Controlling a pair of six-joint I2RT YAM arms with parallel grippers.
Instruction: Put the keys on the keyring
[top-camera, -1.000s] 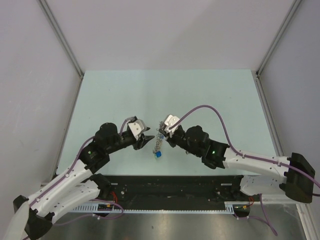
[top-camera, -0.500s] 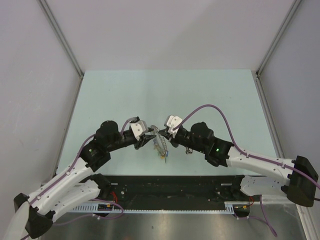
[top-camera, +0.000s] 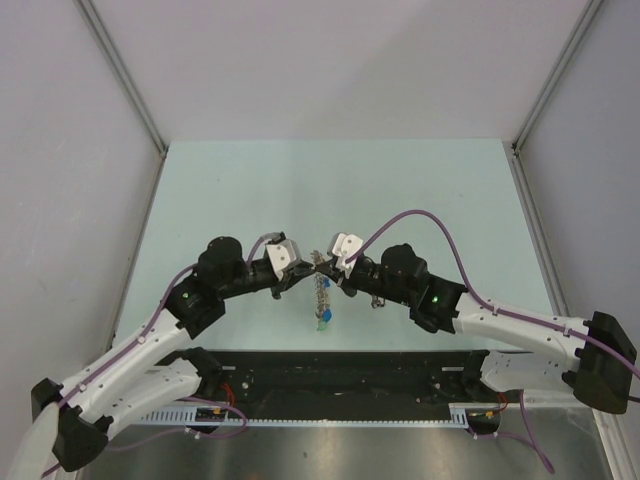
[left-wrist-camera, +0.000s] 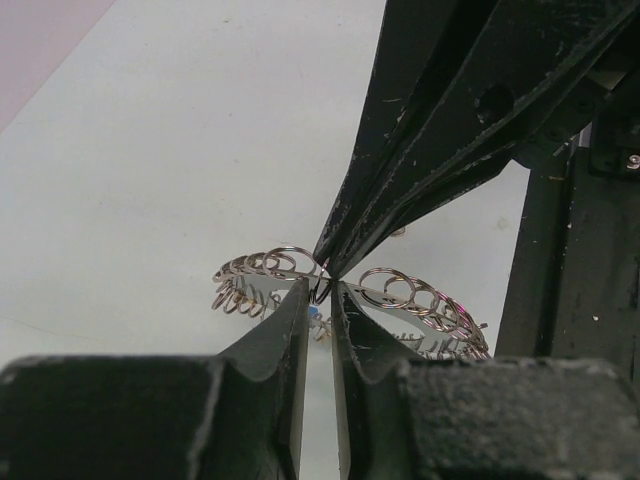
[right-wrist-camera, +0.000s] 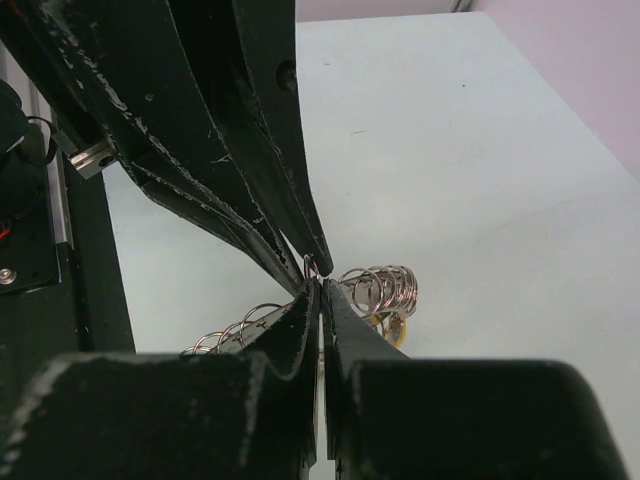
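Note:
The keyring (top-camera: 321, 293), a grey coil of metal loops, hangs off the table from the point where both grippers meet. Green and blue keys (top-camera: 321, 321) dangle at its lower end. My right gripper (top-camera: 323, 262) is shut on the ring's top wire. My left gripper (top-camera: 309, 266) faces it tip to tip, its jaws pinched to a narrow gap on the same small loop. In the left wrist view the left gripper (left-wrist-camera: 320, 290) is closing around that loop, with the keyring (left-wrist-camera: 425, 300) spreading to both sides. In the right wrist view the right gripper (right-wrist-camera: 320, 287) grips that same loop, and a yellow key (right-wrist-camera: 393, 326) shows among the coils to the right.
The pale green table (top-camera: 420, 190) lies under the grippers. A black rail (top-camera: 340, 372) runs along its near edge between the arm bases. Grey walls (top-camera: 60, 200) with metal posts close in both sides.
My left gripper moved right to the ring's top and narrowed its jaws onto it. The keyring swung aslant half a second ago and now hangs straight down.

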